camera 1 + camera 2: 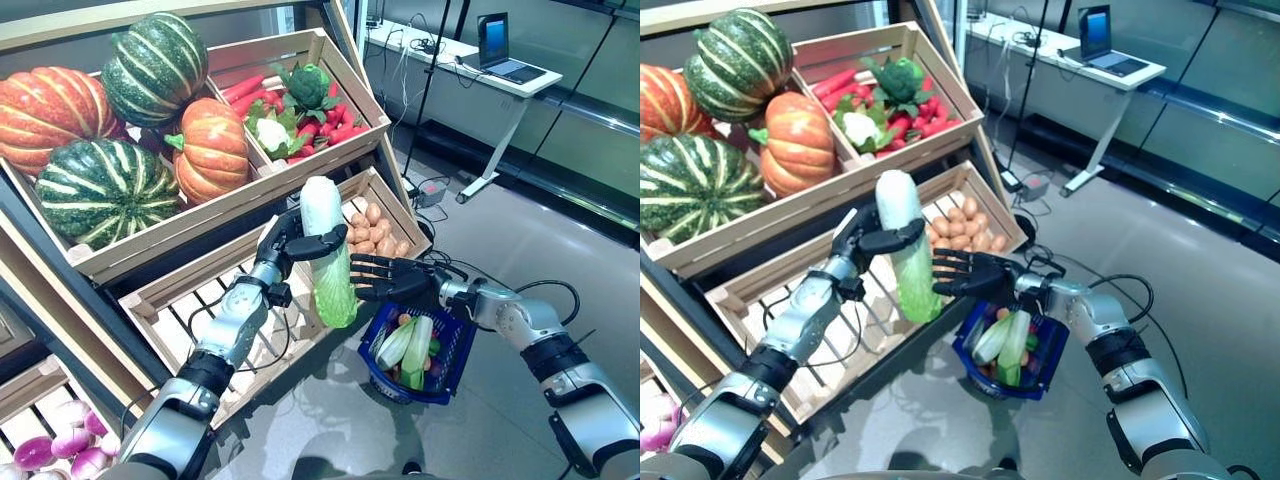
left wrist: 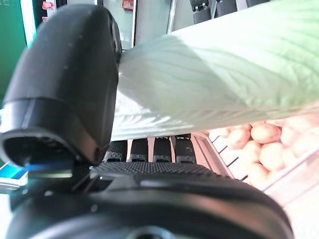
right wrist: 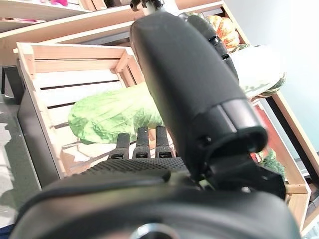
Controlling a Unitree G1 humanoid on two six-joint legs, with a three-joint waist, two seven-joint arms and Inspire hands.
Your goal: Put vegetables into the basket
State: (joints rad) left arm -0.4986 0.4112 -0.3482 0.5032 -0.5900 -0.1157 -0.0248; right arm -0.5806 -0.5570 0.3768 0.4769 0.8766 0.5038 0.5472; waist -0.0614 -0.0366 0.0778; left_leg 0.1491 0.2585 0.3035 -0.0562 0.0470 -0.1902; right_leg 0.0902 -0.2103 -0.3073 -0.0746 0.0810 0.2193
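Observation:
My left hand (image 1: pixel 291 243) is shut on a long napa cabbage (image 1: pixel 330 250), white at the top and leafy green at the bottom, and holds it upright in front of the lower crate. In the left wrist view the thumb (image 2: pixel 70 99) presses on the pale cabbage (image 2: pixel 214 74). My right hand (image 1: pixel 390 277) is open, fingers straight, just right of the cabbage's green end and above the rim of the blue basket (image 1: pixel 450 365). The basket stands on the floor and holds pale green long vegetables (image 1: pixel 405 345) and small round ones. The cabbage also shows in the right wrist view (image 3: pixel 114 112).
A wooden vegetable stand (image 1: pixel 250 190) with slanted crates fills the left side; its lower crate (image 1: pixel 200 300) is right behind the cabbage. A white desk with a laptop (image 1: pixel 500 60) stands at the back right. Grey floor (image 1: pixel 500 420) lies around the basket.

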